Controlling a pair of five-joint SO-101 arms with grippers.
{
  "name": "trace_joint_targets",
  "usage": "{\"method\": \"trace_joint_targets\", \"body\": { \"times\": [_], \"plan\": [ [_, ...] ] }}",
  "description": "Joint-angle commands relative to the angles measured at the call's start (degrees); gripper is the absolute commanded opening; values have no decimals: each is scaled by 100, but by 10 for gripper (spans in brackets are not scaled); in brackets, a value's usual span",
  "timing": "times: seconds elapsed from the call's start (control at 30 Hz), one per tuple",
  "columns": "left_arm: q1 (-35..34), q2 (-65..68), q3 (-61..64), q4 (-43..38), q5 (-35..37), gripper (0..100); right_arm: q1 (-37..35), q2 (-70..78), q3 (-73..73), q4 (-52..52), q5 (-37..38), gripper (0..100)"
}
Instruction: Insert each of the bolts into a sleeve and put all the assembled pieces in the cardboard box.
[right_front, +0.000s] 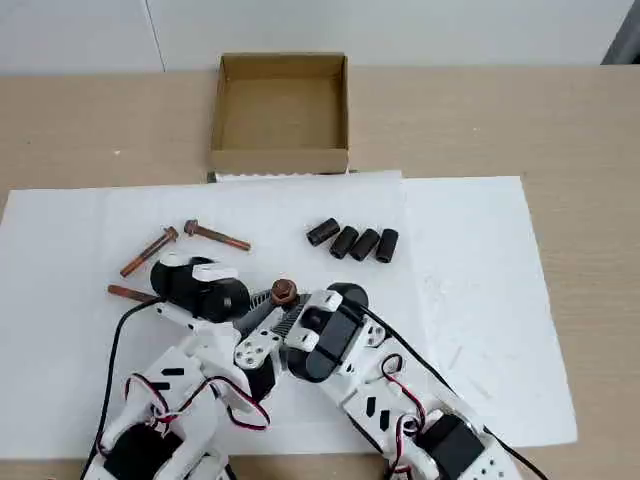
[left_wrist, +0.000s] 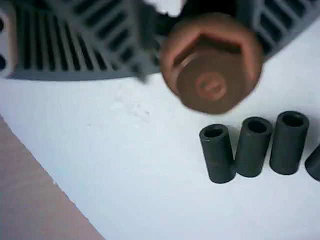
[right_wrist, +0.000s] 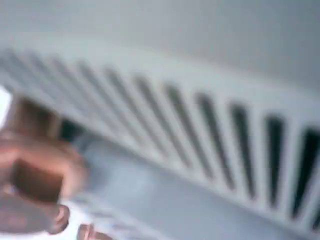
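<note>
— Close in front of me, my left hand (right_front: 277, 303) is squeezing a bolt (left_wrist: 212, 62) between its fingers. The flat head is pointing up.

— What is your right hand doing?

— My right hand (right_front: 303, 320) is sitting just beside the bolt. I am not able to tell if it is open or closed.

— Is the bolt going to be tricky?

— I am guessing it is hard metal, a bit heavy for its size, and smooth, so a soft squeeze may be letting it slip. Holding it just under the head is looking best to me, leaving the long end free for a sleeve.

— What is lying farther out?

— Three loose bolts (right_front: 217, 235) are lying on the white paper (right_front: 470, 300), off to my left. Past them, four black sleeves (right_front: 365, 244) are lying side by side in a row. They are looking stiff and round, so they may be rolling. I am thinking of gripping one across its middle, keeping the hole open.

— And the box?

— The cardboard box (right_front: 280, 160) is sitting farthest away, at the paper's far edge. No finished pieces are lying in it.
</note>
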Motion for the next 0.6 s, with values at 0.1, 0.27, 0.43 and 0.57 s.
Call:
{"method": "trace_joint_targets", "body": {
  "times": [0.1, 0.27, 0.43, 0.57],
  "plan": [
    [0, -18, -22, 18, -62, 148, -4, -75, -325, -119, 62, 2],
    [-9, -18, -22, 255, -193, 148, -4, -75, -316, -110, 62, 2],
    [-466, -18, 31, 290, -501, 149, -4, -75, -299, -110, 62, 2],
    [-756, -18, 31, 281, -651, 149, -4, -75, -299, -110, 62, 2]
  ]
}}
